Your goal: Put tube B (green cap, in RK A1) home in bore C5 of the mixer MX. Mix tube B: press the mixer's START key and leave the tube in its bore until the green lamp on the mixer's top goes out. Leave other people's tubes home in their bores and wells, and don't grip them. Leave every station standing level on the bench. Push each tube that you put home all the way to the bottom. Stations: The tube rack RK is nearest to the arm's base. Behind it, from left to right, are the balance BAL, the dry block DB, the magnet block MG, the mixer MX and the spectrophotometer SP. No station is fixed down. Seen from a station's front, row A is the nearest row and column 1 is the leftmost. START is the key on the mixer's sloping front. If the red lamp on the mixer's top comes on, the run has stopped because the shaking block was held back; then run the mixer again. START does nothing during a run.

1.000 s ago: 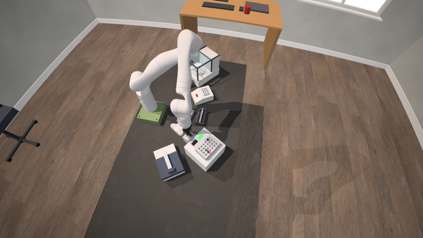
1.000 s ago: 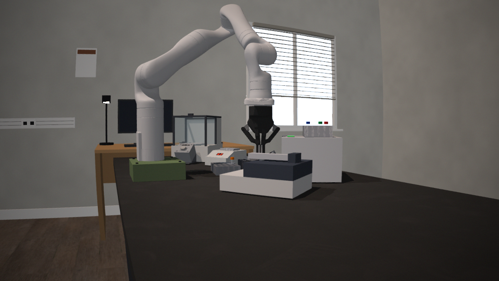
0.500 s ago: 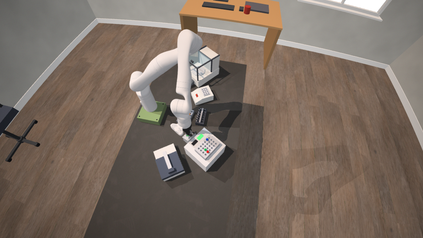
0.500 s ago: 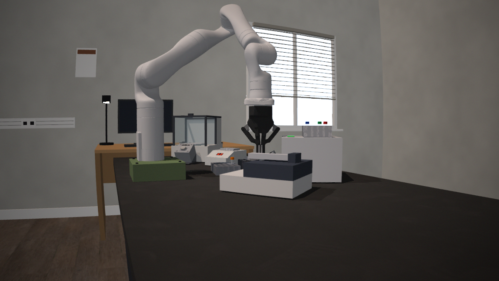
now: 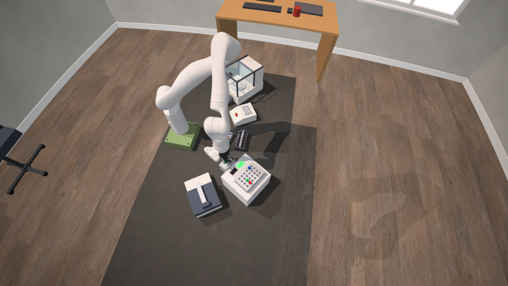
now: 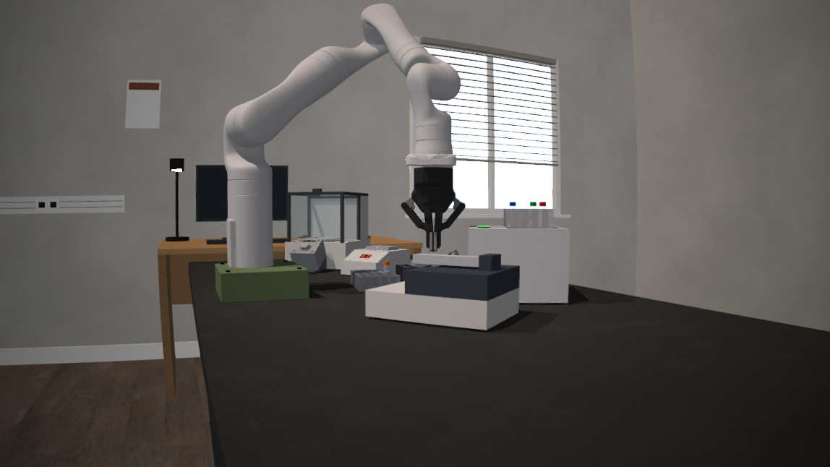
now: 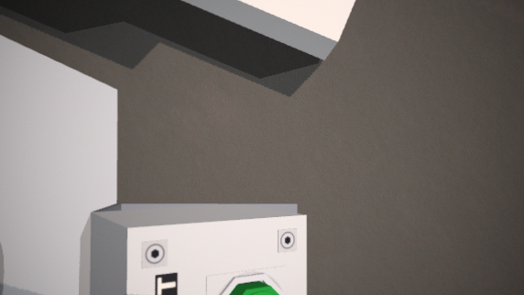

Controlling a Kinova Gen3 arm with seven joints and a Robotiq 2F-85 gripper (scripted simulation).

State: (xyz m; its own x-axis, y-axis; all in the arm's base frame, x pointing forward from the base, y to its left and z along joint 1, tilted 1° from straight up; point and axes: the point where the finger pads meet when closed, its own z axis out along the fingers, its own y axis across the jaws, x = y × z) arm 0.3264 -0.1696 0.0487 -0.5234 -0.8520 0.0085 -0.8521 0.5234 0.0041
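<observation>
The white mixer MX (image 5: pixel 245 178) stands on the dark mat, and a green lamp (image 5: pixel 240 164) is lit on its top; the lamp also shows in the exterior view (image 6: pixel 483 225). Tube B with its green cap (image 5: pixel 247 180) sits in the mixer's shaking block, right beside a red-capped tube (image 5: pixel 250 182). A blue-capped tube (image 5: pixel 249 167) sits further along the block. My gripper (image 5: pixel 225 159) is shut and empty. It points down at the mixer's sloping front, just over the green START key (image 7: pixel 249 289). I cannot tell whether the fingertips (image 6: pixel 432 246) touch the key.
The spectrophotometer SP (image 5: pixel 204 194) stands close to the mixer's left side. The magnet block (image 5: pixel 242 139), the dry block (image 5: pixel 243 114) and the glass-walled balance (image 5: pixel 246 75) stand behind my wrist. The rack is mostly hidden by the arm. The green arm base (image 5: pixel 182 135) is at the left.
</observation>
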